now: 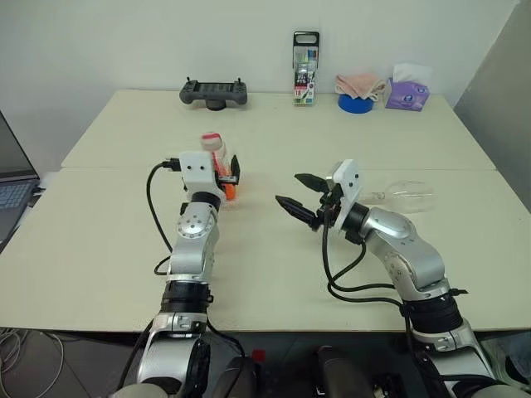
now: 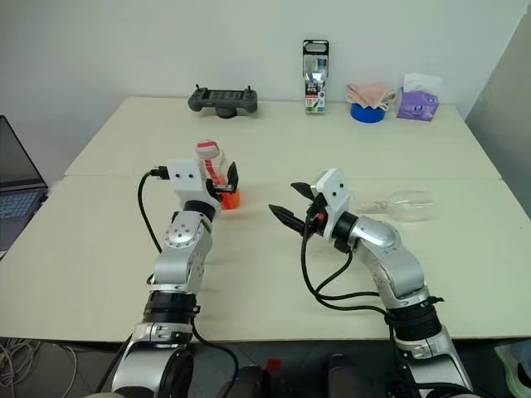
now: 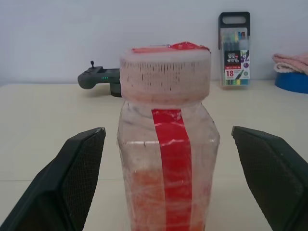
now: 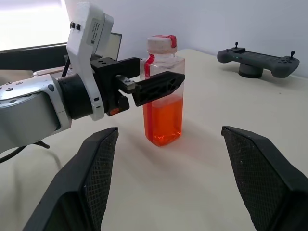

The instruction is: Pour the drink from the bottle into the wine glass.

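Note:
The bottle (image 3: 168, 159) is small, clear and squarish, with a red strip and a red-topped white cap. It stands upright on the table (image 1: 265, 265), left of centre. The orange drink (image 4: 163, 120) fills its lower half. My left gripper (image 1: 222, 170) is open around the bottle, one finger on each side with a gap to both. My right gripper (image 1: 288, 189) is open and empty. It hangs to the bottle's right and points at it. The wine glass (image 1: 406, 195) lies on its side on the table, to the right of my right arm.
Along the table's far edge are a black game controller (image 1: 214, 92), a tall pack of markers (image 1: 305, 70), a blue bowl with a pink cloth (image 1: 357, 101) and a purple tissue pack (image 1: 406, 93). A laptop (image 1: 12, 186) sits off the left edge.

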You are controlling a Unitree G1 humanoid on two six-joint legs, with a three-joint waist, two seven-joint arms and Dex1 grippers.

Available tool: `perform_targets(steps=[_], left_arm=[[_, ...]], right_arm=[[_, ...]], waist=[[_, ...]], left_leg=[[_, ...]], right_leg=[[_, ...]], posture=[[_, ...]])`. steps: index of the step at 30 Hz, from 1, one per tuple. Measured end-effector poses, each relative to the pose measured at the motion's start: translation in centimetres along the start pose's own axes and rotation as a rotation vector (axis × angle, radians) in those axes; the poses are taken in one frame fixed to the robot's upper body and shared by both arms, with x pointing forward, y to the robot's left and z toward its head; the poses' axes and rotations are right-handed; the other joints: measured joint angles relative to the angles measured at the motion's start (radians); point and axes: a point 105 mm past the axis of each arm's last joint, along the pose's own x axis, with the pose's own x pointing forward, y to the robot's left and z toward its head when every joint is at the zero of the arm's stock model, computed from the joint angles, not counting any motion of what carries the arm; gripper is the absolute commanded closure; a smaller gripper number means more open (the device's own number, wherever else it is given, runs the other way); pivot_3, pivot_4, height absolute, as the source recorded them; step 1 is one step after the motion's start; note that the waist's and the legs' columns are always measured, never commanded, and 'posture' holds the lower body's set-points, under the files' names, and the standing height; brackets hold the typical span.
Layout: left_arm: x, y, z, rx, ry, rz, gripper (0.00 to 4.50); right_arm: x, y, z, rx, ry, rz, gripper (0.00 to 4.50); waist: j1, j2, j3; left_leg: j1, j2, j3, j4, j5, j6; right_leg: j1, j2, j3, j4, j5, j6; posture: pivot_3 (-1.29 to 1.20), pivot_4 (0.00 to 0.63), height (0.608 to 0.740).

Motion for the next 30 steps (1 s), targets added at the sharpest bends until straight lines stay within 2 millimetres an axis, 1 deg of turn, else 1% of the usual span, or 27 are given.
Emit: perform_targets(steps=[4,8,12,14,19,27,28,30], left_arm=[[0.6,-0.2,-0.6,-0.002,0.019,0.002,0.02],[0.7,0.0,-1.1,0.005,0.022,0.007,0.02],[0.8,0.3,-0.6,0.019,-0.013,0.007,0.02],[0.9,0.5,-0.7,0.025,-0.01,0.007,0.02],[1.3,0.3,-1.1,0.023,0.001,0.002,0.02],[2.0,0.0,-0.8,0.021,-0.013,0.003,0.02],[2.0,0.0,-0.8,0.021,-0.014,0.002,0.42],[2.1,-0.1,-0.9,0.02,-0.012,-0.003,0.9]], right_arm=[[0.0,0.0,0.0,-0.002,0.0,-0.002,0.82],[-0.2,0.0,-0.1,0.0,0.002,-0.007,0.82],[-0.7,0.3,-0.7,0.008,0.011,-0.009,0.82],[-0.8,0.3,-0.8,0.012,0.017,-0.01,0.82],[-0.8,0.3,-0.8,0.011,0.016,-0.011,0.82],[-0.9,0.4,-0.8,0.01,0.014,-0.023,0.82],[-1.0,0.4,-0.8,0.01,0.015,-0.025,0.82],[-1.1,0.3,-0.9,0.008,0.021,-0.029,0.82]], waist=[[0.0,0.0,0.0],[-0.001,0.0,0.0],[0.0,0.0,0.0],[0.0,0.0,0.0],[0.0,0.0,0.0],[0.0,0.0,0.0],[0.0,0.0,0.0],[0.0,0.0,0.0]], left_leg=[[0.0,0.0,0.0,0.0,0.0,0.0],[0.0,0.0,0.0,0.0,0.0,0.0],[0.0,0.0,0.0,0.0,0.0,0.0],[0.0,0.0,0.0,0.0,0.0,0.0],[0.0,0.0,0.0,0.0,0.0,0.0],[0.0,0.0,0.0,0.0,0.0,0.0],[0.0,0.0,0.0,0.0,0.0,0.0],[0.0,0.0,0.0,0.0,0.0,0.0]], right_leg=[[0.0,0.0,0.0,0.0,0.0,0.0],[0.0,0.0,0.0,0.0,0.0,0.0],[0.0,0.0,0.0,0.0,0.0,0.0],[0.0,0.0,0.0,0.001,0.0,0.0],[0.0,0.0,0.0,0.001,0.0,0.001],[0.0,0.0,0.0,0.0,0.0,0.001],[0.0,0.0,0.0,0.0,0.0,0.001],[0.0,0.0,0.0,0.0,0.0,0.001]], posture=[[0.0,0.15,0.74],[0.0,0.15,0.74],[0.0,0.15,0.74],[0.0,0.15,0.74],[0.0,0.15,0.74],[0.0,0.15,0.74],[0.0,0.15,0.74],[0.0,0.15,0.74]])
